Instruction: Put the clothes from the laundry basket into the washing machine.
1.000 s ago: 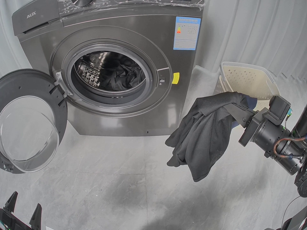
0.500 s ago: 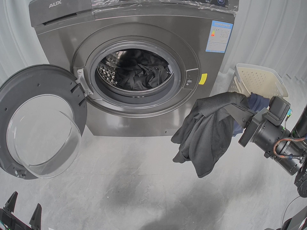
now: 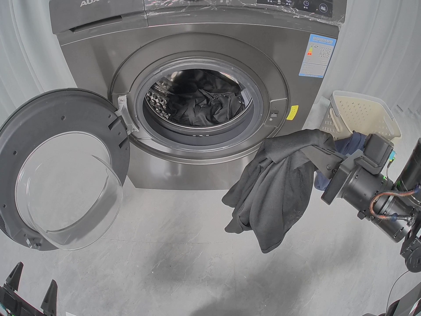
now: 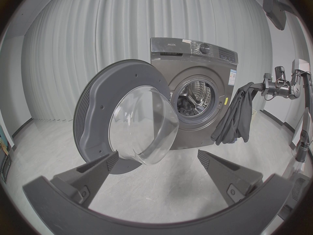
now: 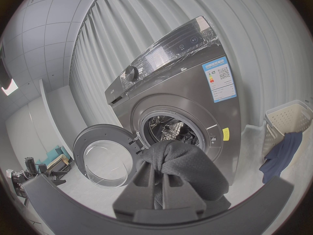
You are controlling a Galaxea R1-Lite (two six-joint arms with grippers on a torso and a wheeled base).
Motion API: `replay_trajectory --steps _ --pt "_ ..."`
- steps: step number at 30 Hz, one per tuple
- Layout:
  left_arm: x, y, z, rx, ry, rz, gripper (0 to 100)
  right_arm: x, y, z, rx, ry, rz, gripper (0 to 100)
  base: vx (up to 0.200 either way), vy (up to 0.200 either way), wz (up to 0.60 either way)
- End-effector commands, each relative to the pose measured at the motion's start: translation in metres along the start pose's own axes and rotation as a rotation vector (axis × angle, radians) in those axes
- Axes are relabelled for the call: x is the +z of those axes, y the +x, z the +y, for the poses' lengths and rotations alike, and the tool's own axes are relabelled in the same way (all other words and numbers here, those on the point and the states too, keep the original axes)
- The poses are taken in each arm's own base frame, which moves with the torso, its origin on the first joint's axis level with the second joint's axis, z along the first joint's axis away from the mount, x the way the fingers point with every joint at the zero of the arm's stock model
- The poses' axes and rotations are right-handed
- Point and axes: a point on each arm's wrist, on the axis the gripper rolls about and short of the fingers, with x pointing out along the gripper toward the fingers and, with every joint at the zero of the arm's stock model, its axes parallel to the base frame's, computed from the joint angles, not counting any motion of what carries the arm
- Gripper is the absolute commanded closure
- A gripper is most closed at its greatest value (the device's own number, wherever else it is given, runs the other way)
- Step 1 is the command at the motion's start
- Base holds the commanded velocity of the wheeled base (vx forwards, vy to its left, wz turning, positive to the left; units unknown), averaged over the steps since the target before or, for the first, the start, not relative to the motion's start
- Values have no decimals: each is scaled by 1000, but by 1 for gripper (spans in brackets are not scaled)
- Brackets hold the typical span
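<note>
Garment (image 3: 272, 194) is pinched by the closed right gripper (image 3: 320, 154) beside the washer (image 3: 197, 31); hanging folds could be snagged on its rim.

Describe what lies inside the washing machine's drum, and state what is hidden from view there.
Inside the drum, crumpled dark clothes lie heaped low against the perforated metal wall. Whatever lies beneath that heap, including the drum's floor, is covered and cannot be seen.

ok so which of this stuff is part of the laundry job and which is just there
Job: dark garment in right gripper, washing machine, its open door, clothes in drum, laundry basket, blue garment over its rim.
Just there: curtain, blue label, open left gripper.
</note>
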Motion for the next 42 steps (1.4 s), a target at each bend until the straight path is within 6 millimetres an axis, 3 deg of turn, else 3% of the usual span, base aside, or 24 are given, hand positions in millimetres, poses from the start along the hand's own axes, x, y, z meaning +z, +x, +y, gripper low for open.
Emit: replay_trajectory --steps 1,11,12,13,17,22,23,26,27,31,35,42 --pt "-5 0 0 1 3 0 0 -18 24 9 19 5 53 100 0 0 0" --pt "-2 -1 -1 -28 20 -26 0 -22 68 24 32 61 -30 100 0 0 0" --pt "3 -2 -1 -38 17 -52 0 -22 71 24 34 63 -40 100 0 0 0" --pt "30 -9 -2 -86 6 -155 0 -22 75 24 35 66 -63 100 0 0 0" --pt "57 -9 -4 -197 18 -154 0 -21 81 25 40 67 -81 100 0 0 0" --pt "66 29 -9 -476 -23 87 0 -28 90 26 41 68 -71 100 0 0 0" --pt "66 30 -9 -481 -24 93 0 -28 90 26 41 68 -71 100 0 0 0" --pt "79 65 -11 -586 -42 151 0 -28 99 26 41 68 -87 100 0 0 0" --pt "79 66 -11 -590 -43 156 0 -28 100 26 41 67 -89 100 0 0 0" --pt "83 106 -24 -720 -56 215 0 -29 113 26 41 68 -107 100 0 0 0" --pt "78 130 -39 -772 -56 264 0 -33 127 27 42 70 -121 100 0 0 0" --pt "76 161 -69 -791 -40 288 0 -22 141 34 65 80 -179 100 0 0 0"
